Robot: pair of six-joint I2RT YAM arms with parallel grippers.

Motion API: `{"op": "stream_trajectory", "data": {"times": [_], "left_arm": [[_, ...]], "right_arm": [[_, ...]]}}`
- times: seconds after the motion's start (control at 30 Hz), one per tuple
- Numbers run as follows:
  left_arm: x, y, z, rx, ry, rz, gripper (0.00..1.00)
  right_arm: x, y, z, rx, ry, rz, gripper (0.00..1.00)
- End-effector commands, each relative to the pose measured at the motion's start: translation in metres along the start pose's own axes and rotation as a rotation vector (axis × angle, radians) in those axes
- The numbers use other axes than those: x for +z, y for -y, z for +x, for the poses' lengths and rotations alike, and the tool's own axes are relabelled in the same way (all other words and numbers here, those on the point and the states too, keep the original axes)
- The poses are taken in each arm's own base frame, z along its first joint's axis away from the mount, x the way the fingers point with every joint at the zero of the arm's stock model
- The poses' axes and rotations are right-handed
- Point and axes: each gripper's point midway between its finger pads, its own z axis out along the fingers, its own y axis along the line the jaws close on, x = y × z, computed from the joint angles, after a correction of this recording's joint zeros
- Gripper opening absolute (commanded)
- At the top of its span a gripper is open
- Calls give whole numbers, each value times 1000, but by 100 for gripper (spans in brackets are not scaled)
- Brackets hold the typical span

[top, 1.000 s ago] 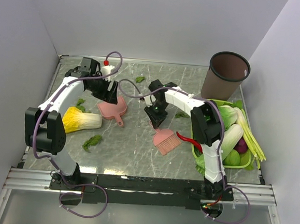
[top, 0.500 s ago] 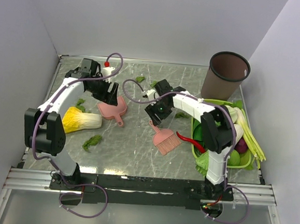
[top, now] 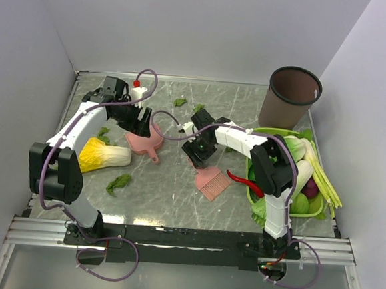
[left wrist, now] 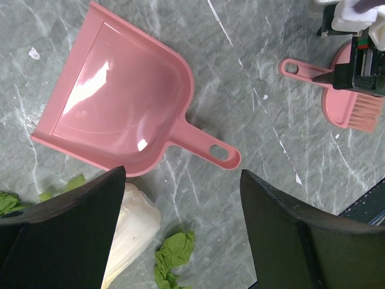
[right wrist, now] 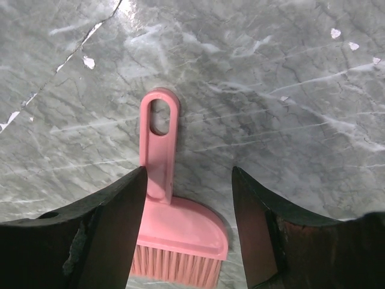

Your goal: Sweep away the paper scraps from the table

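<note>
Six small dark-green paper scraps (top: 118, 183) lie scattered on the tabletop (top: 168, 203): two at the far side, three near the one cabbage (top: 105, 156), one near the brush. There is one pink dustpan (top: 143, 140), one pink brush (top: 211, 181), one brown bin (top: 292, 95) and one green basket (top: 311, 212).

The left pincer (top: 141, 120) hangs with fingers apart above the dustpan. The right pincer (right wrist: 186, 198) is apart too, with the brush handle between its fingers, not clamped.

The tabletop is grey-green marble with white walls (top: 188, 30) around it.
</note>
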Motion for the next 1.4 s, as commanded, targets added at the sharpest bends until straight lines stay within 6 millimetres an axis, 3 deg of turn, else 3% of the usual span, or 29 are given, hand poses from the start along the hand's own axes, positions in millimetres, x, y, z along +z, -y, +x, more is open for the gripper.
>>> {"op": "stream_trajectory", "data": {"times": [0.0, 0.13, 0.27, 0.47, 0.73, 0.93, 1.03, 1.07, 1.23, 1.37], "left_arm": [[-12, 3, -10, 36, 46, -17, 81], [-13, 3, -11, 32, 51, -20, 81], [-13, 3, -11, 31, 51, -24, 81], [-17, 1, -13, 37, 54, -38, 81], [-19, -7, -14, 26, 55, -83, 81], [-15, -7, -19, 19, 61, -67, 81], [-9, -9, -25, -16, 82, -68, 80], [-5, -10, -26, -34, 81, -67, 80], [-7, 7, -47, 7, 184, 16, 81], [-25, 28, -70, 104, 310, 79, 83]], "right_arm": [[-17, -6, -19, 3, 94, -7, 65], [-23, -20, -28, -51, 139, -56, 64], [-13, -26, -20, -61, 89, -86, 63], [2, -18, -10, -27, 19, -42, 63], [19, -7, 7, -13, -53, 11, 54], [18, -6, 18, 2, -90, -5, 20], [5, -1, 13, 41, -91, -8, 4], [-4, 1, 2, 49, -62, -7, 0], [-58, 11, -35, 87, 67, -45, 0], [-111, 21, -75, 139, 226, -96, 0]]}}
